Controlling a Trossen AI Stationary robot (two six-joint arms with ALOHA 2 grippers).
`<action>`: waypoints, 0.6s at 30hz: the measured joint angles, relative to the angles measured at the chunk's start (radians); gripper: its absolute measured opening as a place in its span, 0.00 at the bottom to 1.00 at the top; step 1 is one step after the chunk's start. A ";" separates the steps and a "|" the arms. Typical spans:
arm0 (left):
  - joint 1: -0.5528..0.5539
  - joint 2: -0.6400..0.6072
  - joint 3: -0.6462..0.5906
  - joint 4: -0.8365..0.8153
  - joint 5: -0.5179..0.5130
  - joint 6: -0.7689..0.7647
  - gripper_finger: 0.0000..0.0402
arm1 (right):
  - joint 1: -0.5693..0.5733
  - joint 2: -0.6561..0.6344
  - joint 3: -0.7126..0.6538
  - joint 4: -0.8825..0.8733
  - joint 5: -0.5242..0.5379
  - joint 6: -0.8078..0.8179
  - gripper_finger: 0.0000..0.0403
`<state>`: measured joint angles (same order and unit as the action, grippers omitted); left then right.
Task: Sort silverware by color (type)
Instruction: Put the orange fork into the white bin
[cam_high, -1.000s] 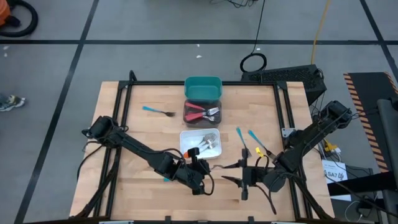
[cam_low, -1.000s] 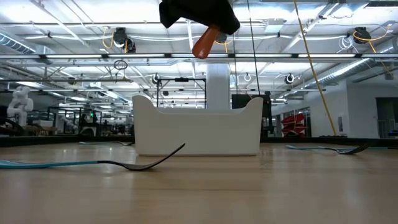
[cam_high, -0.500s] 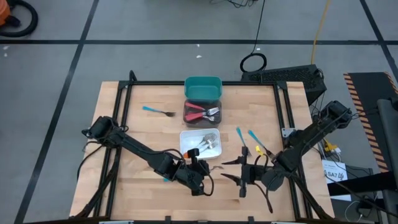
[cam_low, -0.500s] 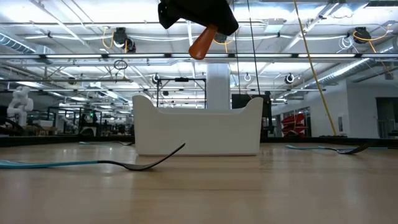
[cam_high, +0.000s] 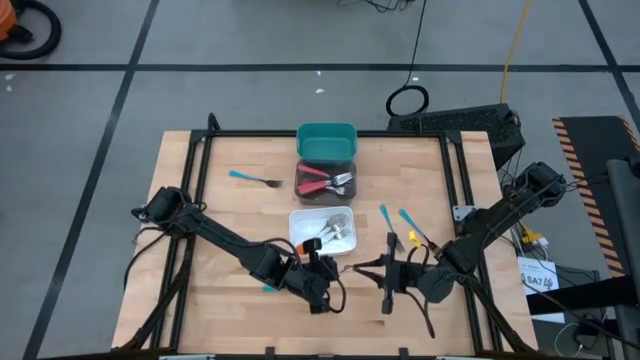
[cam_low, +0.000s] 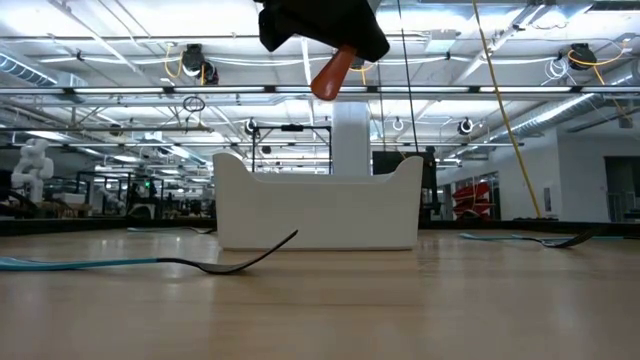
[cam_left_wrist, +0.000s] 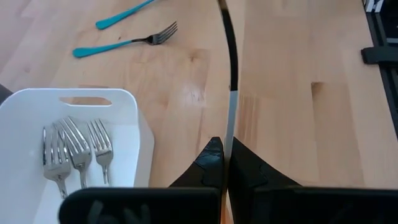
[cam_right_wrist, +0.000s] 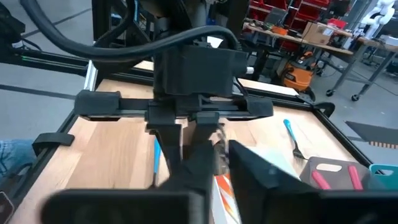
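Forks are the whole job here, and we place them by the white rectangular plastic bin (cam_low: 320, 215) that already holds a few all-metal ones.

Well to the left of the white bin and farther back, a small fork with a thin blue plastic handle and a silver metal head (cam_high: 254, 180) lies flat on the wood.

Just in front of the white bin, the left gripper (cam_high: 322, 268) hangs above the table. Its fingers (cam_left_wrist: 208, 165) are pinched tight on the orange-handled fork (cam_left_wrist: 231, 106). The metal neck and head reach out forward, and the handle end pokes out below in the low view.

Right of that, the right gripper (cam_high: 356, 269) sits nose to nose with the left one, close to the fork's head. It is nearly shut and still closing.

Farther right of the white bin, two more blue-handled forks (cam_high: 386, 220) (cam_high: 412, 225) lie side by side on the table.

We judge these forks light and stiff, with nothing fragile about them. The slim, smooth handle could twist or slide in a loose pinch. The heavier metal head would tip the fork if it is held near the handle's end. We would grip across the handle close to the neck. The forks lying flat leave little to get under, so a pinch must come straight down on the handle.
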<state>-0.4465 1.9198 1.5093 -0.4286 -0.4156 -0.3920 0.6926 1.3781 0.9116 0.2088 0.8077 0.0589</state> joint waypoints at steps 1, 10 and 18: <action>0.000 0.000 0.000 0.003 0.001 -0.001 0.00 | 0.000 0.000 0.000 -0.003 -0.002 -0.002 0.05; -0.008 0.000 0.000 0.021 -0.007 -0.036 0.12 | 0.005 0.000 0.000 -0.020 0.055 -0.044 0.01; -0.030 0.000 0.000 0.029 -0.273 0.005 0.43 | 0.039 -0.020 0.000 -0.038 0.152 -0.049 0.00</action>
<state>-0.4763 1.9194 1.5093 -0.4000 -0.6883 -0.3866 0.7317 1.3584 0.9117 0.1713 0.9595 0.0099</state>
